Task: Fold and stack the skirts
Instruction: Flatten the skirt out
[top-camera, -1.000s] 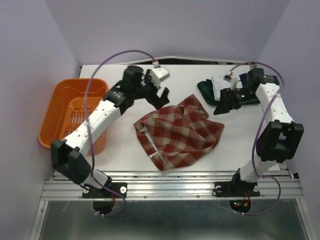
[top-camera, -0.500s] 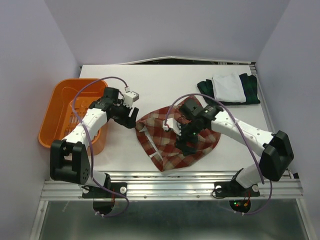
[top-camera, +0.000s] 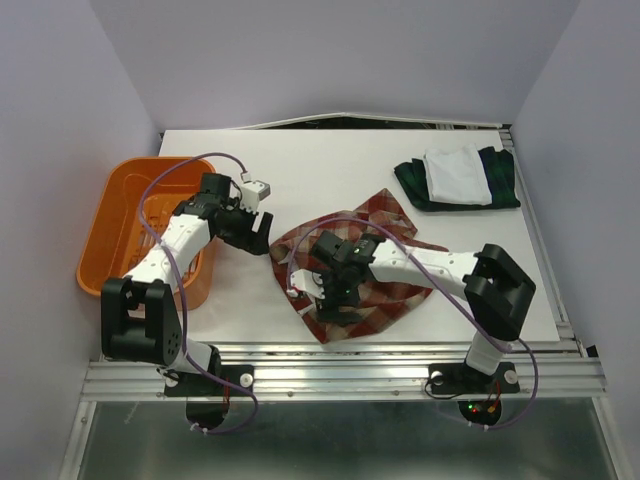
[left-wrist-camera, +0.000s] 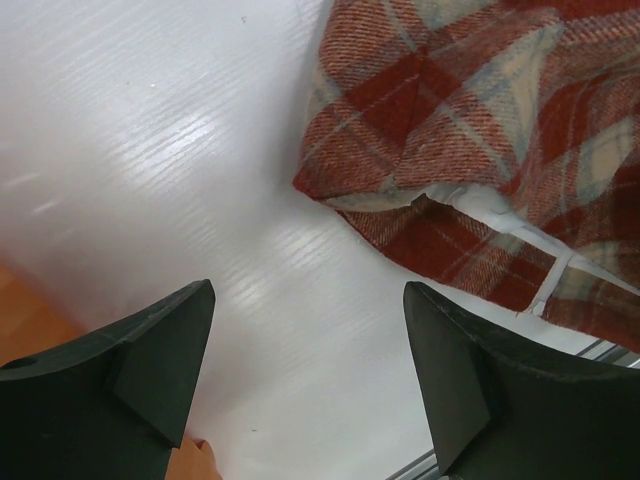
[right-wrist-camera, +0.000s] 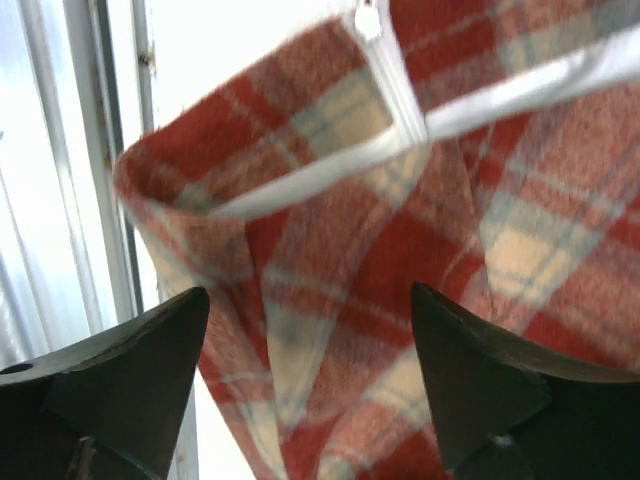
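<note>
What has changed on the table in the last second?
The right gripper came from the far stack to the red plaid skirt's near edge; the left gripper drew back to its left corner. Both open, empty. Skirt, stack and basket stayed put.

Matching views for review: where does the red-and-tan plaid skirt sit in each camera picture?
Top external: red-and-tan plaid skirt in the middle of the picture, partly covered by the right arm.
Left wrist: upper right corner.
Right wrist: fills most of the frame.
Shared landmark: the skirt's white inner band.
</note>
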